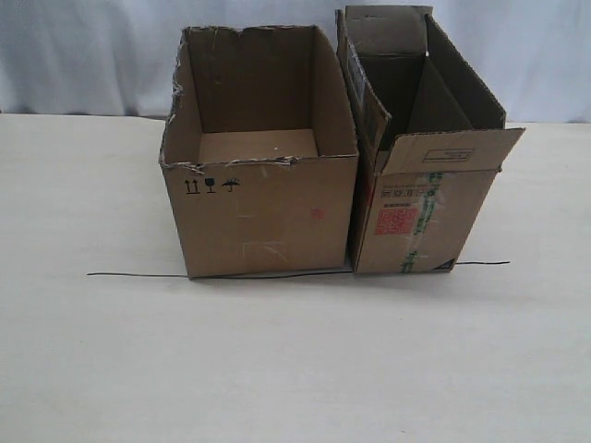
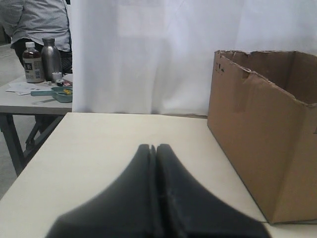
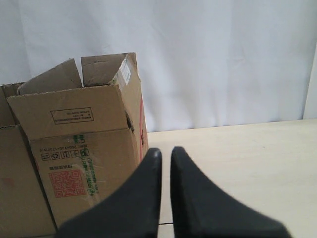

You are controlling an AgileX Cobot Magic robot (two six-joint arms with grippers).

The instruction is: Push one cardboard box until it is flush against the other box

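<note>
The pale beige table [image 1: 295, 369] lies bare straight ahead of the left gripper [image 2: 152, 147]. The cardboard box [image 1: 263, 198] stands flat on it further ahead, off toward the other arm's side. The other box [image 1: 416, 212] rests on the table ahead of the right gripper [image 3: 166, 150], toward the left arm's side. The two boxes stand side by side and seem to touch at the base. A thin black line [image 1: 138, 274], perhaps a wire, runs across the tabletop along the box faces nearest the grippers.
</note>
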